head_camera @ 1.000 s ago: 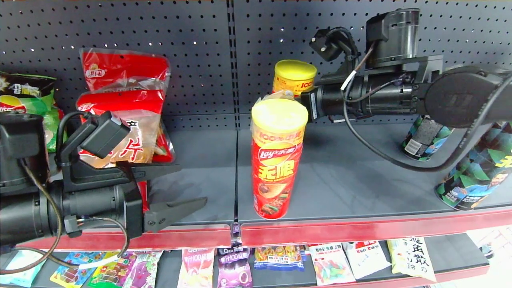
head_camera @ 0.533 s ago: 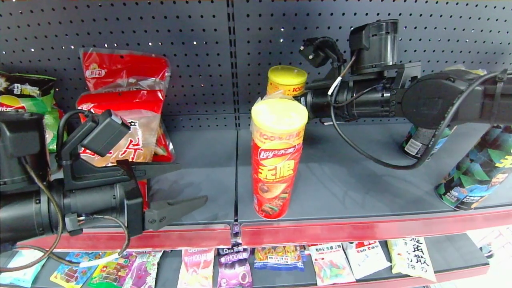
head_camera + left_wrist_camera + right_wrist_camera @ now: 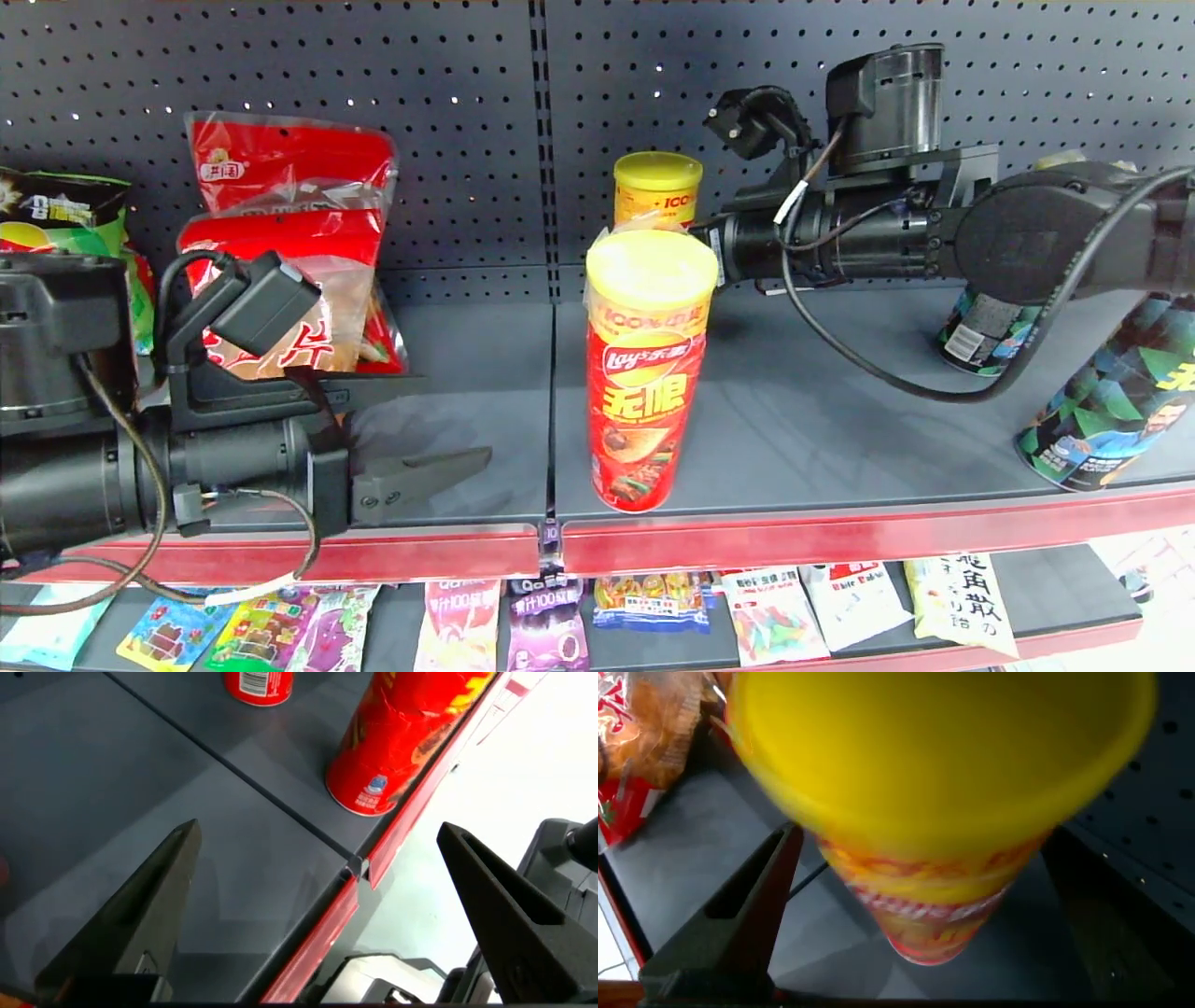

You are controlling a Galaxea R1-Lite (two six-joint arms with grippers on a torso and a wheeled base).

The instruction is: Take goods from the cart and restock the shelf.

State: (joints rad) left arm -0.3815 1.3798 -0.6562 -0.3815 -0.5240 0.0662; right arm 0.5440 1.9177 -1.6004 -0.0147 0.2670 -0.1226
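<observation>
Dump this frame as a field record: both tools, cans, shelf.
shelf: dark grey, red front strip
front can: red, yellow lid, upright near the front edge
back can: yellow lid, upright, right behind the front can
right tool: open at the back can, reaching in from the right
left tool: open, empty, over the front edge, left of the front can
red bags: leaning on the back panel, left side
dark cans: far right

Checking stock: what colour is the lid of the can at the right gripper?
Yellow lid on the can; right wrist view.
</observation>
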